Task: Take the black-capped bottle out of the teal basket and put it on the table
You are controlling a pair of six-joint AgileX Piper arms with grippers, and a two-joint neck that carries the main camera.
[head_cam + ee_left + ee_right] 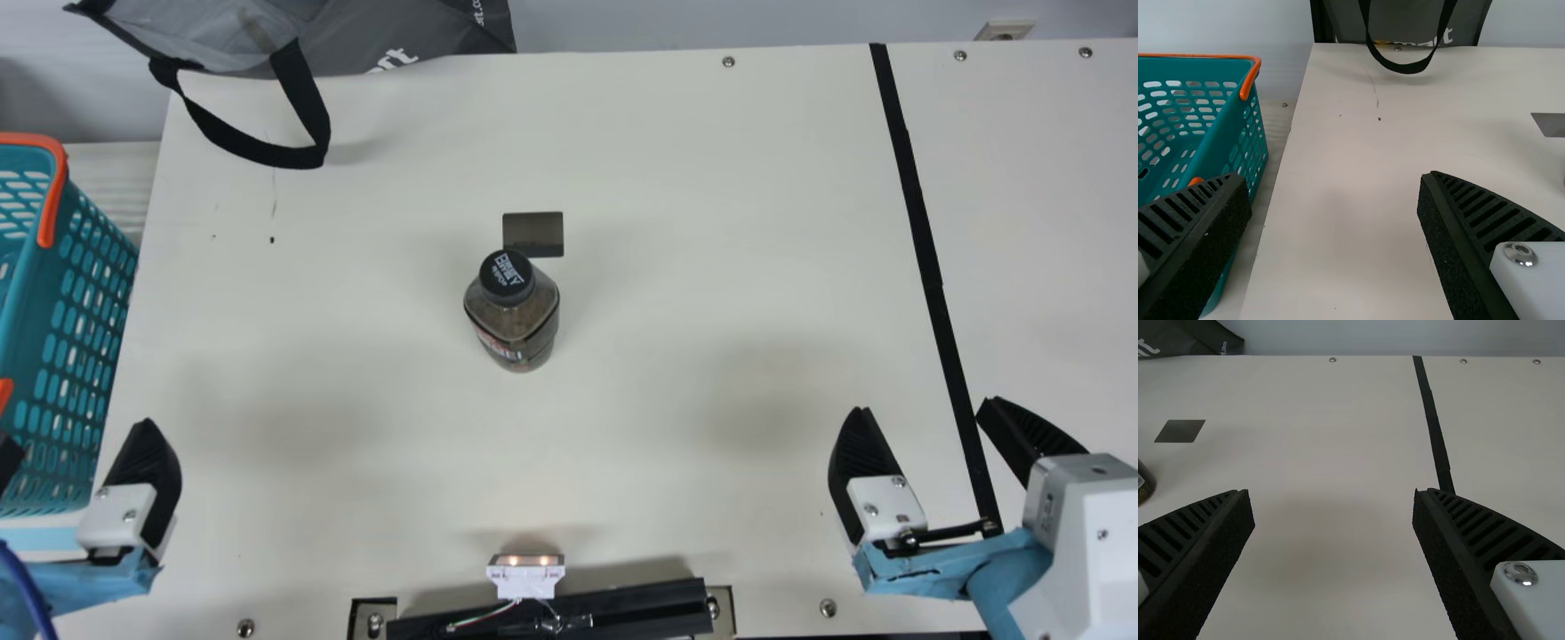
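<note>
Main view: bottle (518,324) upright on table (676,222), ahead of and between left gripper (78,429) and right gripper (925,406); both wide open, holding nothing. Placing apparently complete; best finish: fingers spread, arms clear of bottle.

Left wrist view: basket (1205,143) beyond outer finger (1215,243), interior mesh visible.

Right wrist view: bottle's side beyond inner finger (1215,540), near grey patch (1179,431).

Bottle (516,324) standing on the table (676,231)

In my main view, I'm seeing the bottle standing upright on the cream tabletop, its black cap closing the top and brown contents showing through its clear, shouldered body. I'm also viewing the teal basket (55,293), slotted and orange-handled, sitting upright beside the table's left edge, well apart from the bottle.
</note>
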